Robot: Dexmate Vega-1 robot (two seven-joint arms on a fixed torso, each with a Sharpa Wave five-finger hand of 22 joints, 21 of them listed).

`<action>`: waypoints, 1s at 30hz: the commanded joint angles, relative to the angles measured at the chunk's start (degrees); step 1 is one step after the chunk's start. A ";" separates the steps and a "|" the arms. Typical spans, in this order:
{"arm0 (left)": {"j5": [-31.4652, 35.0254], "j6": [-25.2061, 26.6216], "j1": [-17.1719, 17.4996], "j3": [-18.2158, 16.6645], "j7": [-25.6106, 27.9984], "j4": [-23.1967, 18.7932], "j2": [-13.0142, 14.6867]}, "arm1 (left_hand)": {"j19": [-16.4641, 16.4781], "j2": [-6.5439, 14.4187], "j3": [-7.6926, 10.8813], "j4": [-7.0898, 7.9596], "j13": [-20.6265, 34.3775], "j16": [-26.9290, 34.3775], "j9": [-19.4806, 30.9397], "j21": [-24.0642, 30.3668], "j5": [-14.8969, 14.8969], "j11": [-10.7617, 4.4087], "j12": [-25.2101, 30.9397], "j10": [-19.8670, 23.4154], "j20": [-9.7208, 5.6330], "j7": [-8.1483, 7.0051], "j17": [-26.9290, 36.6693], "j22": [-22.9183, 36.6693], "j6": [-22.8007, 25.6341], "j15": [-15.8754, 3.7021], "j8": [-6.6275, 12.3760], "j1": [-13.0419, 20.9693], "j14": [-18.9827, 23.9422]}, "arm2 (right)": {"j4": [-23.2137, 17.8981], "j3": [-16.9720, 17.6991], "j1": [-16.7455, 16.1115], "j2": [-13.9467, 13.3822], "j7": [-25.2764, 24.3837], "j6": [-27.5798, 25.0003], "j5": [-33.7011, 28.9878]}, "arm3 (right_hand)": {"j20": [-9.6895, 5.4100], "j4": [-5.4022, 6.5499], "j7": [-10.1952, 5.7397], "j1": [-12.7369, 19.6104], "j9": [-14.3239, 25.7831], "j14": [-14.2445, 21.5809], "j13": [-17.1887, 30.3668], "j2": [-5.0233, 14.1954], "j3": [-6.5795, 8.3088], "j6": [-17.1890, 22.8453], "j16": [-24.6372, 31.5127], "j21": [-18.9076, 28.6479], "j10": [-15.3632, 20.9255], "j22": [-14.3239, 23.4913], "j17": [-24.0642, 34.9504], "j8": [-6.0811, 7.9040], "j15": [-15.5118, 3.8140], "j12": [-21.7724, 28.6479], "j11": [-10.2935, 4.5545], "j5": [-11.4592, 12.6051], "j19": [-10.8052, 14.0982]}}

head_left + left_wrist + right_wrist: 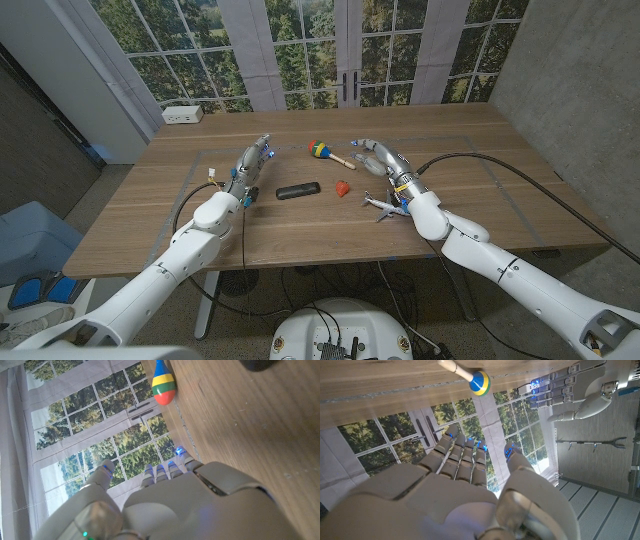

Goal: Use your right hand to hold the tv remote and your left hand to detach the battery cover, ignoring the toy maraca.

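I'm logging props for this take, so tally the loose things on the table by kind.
TV remote: 1
Toy maraca: 1
Small red object: 1
Toy airplane: 1
White box at the far edge: 1
Total: 5

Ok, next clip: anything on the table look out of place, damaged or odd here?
Nothing stands out. The tv remote lies whole on the wood between the two hands, with a small red object and a toy plane beside it and the toy maraca farther back. The left hand and right hand hold nothing.
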 commanded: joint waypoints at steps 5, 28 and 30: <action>0.47 -0.08 0.34 -0.09 0.72 -0.71 -0.05 | 0.48 0.10 -0.02 -0.37 0.26 0.14 0.26 -0.37 0.07 0.04 -0.16 0.55 -2.41 -0.13 0.15 0.22 0.62 -2.85 -0.14 -0.57 0.29 | -1.03 -2.14 1.41 0.23 0.64 -3.11 -5.51 | 0.49 -1.16 -0.72 2.67 0.11 -0.23 0.26 -0.57 0.31 -0.61 -0.19 0.12 0.07 0.30 -0.35 -0.17 -2.96 -0.34 -0.80 0.68 0.93; 0.49 -0.80 2.70 -0.98 1.90 -2.69 0.57 | 1.42 0.28 0.05 -0.91 0.27 0.12 0.28 -0.92 0.12 0.27 -0.18 0.81 -3.06 0.04 0.09 0.24 0.85 -2.69 -0.09 -0.79 0.61 | -1.85 -5.57 4.63 0.14 8.86 -4.75 -6.41 | 0.59 -0.95 -1.13 4.51 0.14 -0.36 0.28 -1.15 0.10 -0.40 -0.43 -0.09 0.22 0.30 -0.72 0.01 -3.17 -0.39 -1.19 0.77 0.95; 0.47 -0.92 2.91 -1.05 1.88 -2.85 0.64 | 1.45 0.29 0.05 -0.96 0.27 0.12 0.28 -0.98 0.12 0.29 -0.16 0.86 -3.03 0.05 0.09 0.24 0.84 -2.69 -0.10 -0.80 0.64 | -1.97 -5.74 4.73 0.20 9.33 -5.03 -6.46 | 0.59 -0.92 -1.14 4.58 0.15 -0.38 0.28 -1.16 0.07 -0.38 -0.43 -0.10 0.20 0.30 -0.72 0.02 -3.22 -0.40 -1.18 0.77 0.98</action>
